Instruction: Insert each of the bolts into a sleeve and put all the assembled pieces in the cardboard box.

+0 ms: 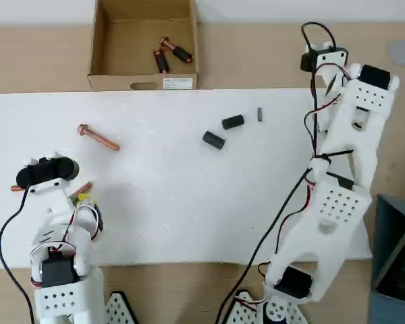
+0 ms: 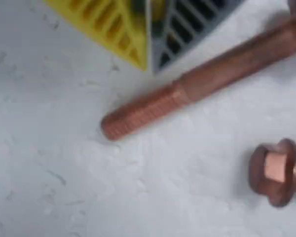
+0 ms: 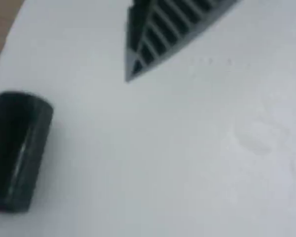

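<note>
Two assembled pieces lie in the cardboard box at the back. One copper bolt lies loose on the white mat. My left gripper is shut on nothing, its yellow and grey tips meeting just beside a second bolt. The head of a third bolt lies close by. Two black sleeves lie mid-mat. In the right wrist view a dark finger hovers near a sleeve, with no second finger against it.
A small dark piece lies on the mat to the right of the sleeves. The right arm stretches along the mat's right edge, with cables hanging beside it. A dark bin stands at the far right.
</note>
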`<state>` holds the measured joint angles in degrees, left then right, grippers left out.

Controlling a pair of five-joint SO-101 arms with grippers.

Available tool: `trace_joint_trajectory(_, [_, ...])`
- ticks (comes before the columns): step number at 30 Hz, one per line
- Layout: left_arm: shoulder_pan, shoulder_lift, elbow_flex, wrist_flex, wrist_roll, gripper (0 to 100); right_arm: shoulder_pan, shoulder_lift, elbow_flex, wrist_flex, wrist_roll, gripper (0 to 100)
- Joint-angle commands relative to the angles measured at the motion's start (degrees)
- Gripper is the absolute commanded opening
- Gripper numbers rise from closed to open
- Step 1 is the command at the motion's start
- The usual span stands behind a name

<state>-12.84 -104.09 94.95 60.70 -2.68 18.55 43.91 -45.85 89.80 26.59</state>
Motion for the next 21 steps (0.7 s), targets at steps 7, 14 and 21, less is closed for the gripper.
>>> trace_joint_trajectory(7, [-0.53,-0.4,-0.35,-1.14,-0.44,0,0.13,4.35,-0.57,-5.01,0.7,23.8])
trace_joint_trajectory(14, [-0.53,-0.4,-0.35,-1.14,-0.44,0,-0.04,6.99,-0.57,-5.63,2.02,14.8])
trace_joint_trajectory(21, [-0.53,-0.4,-0.35,-1.14,-0.44,0,-0.04,7.43,-0.57,-5.63,2.29,14.5])
